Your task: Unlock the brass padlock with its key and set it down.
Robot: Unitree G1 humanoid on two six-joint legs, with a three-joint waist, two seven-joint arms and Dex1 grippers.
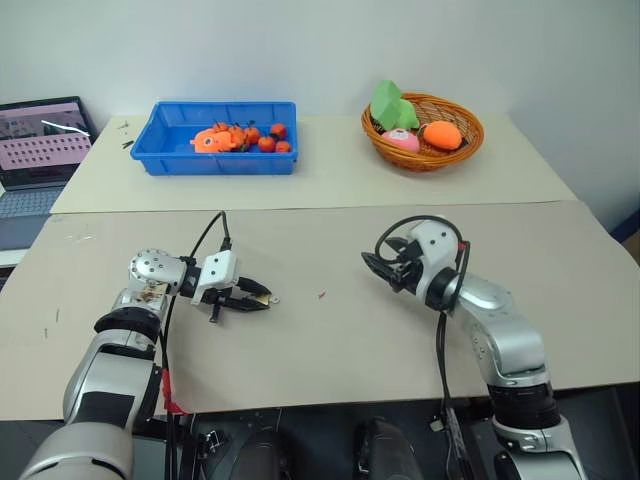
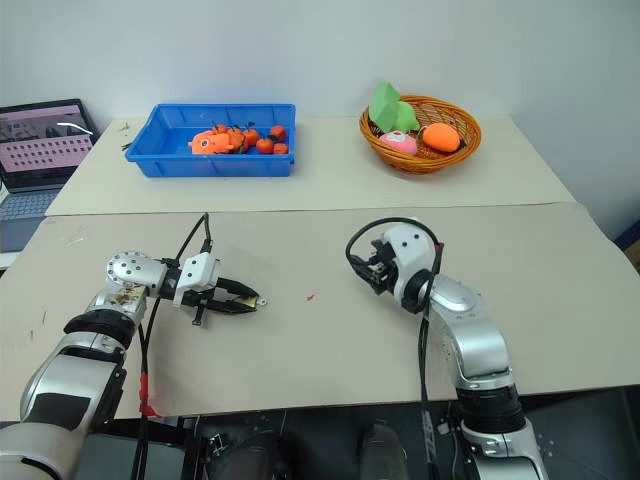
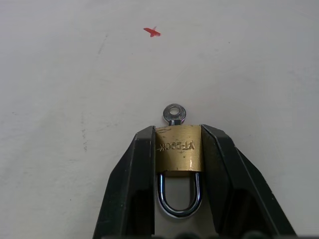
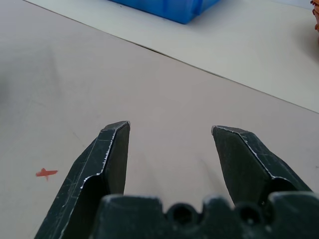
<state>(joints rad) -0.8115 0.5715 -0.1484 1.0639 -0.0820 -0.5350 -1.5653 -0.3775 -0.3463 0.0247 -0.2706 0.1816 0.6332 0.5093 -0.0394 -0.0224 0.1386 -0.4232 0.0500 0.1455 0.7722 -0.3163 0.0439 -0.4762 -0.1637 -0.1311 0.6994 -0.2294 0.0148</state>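
In the left wrist view my left gripper (image 3: 178, 130) is shut on the brass padlock (image 3: 178, 152), one black finger pressed against each side of its body. Both legs of the silvery shackle (image 3: 179, 199) run into the body, and the shackle points back toward the wrist. The key (image 3: 174, 113) sticks out of the padlock's far end, with its round head showing. The padlock sits low over the tan table (image 1: 330, 340), left of centre. My right gripper (image 1: 372, 265) hovers to the right of the table's middle, open and with nothing in it (image 4: 171, 128).
A small red mark (image 1: 321, 295) lies on the table between the two grippers. At the back stand a blue tray (image 1: 160, 150) with orange toys and a wicker basket (image 1: 470, 140) with toy food. A laptop (image 1: 40, 140) sits at the far left.
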